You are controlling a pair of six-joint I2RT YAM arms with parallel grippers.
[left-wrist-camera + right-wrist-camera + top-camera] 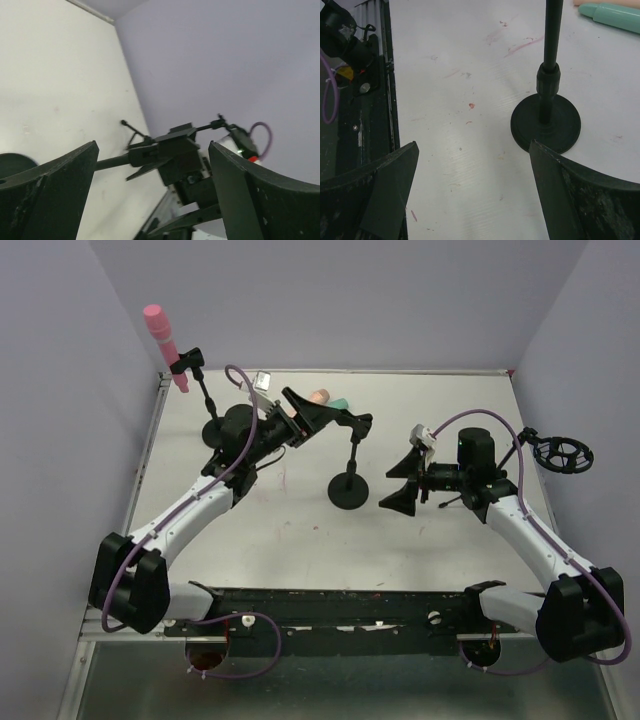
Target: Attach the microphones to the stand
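The pink microphone (160,335) stands clipped in the far-left stand (193,365). Behind my left arm, the peach microphone (319,395) and the mint microphone (340,404) lie on the table. My left gripper (325,415) is open beside the clip (358,423) of the middle stand (350,490). In the left wrist view that clip (165,147) shows between my wide fingers (50,190), untouched. My right gripper (395,485) is open and holds nothing, just right of the middle stand's base (546,125). The right wrist view also shows the mint microphone (615,15).
A third stand with a round ring holder (562,452) stands at the right edge, behind my right arm. Grey walls close in the table on three sides. A black rail (330,610) runs along the near edge.
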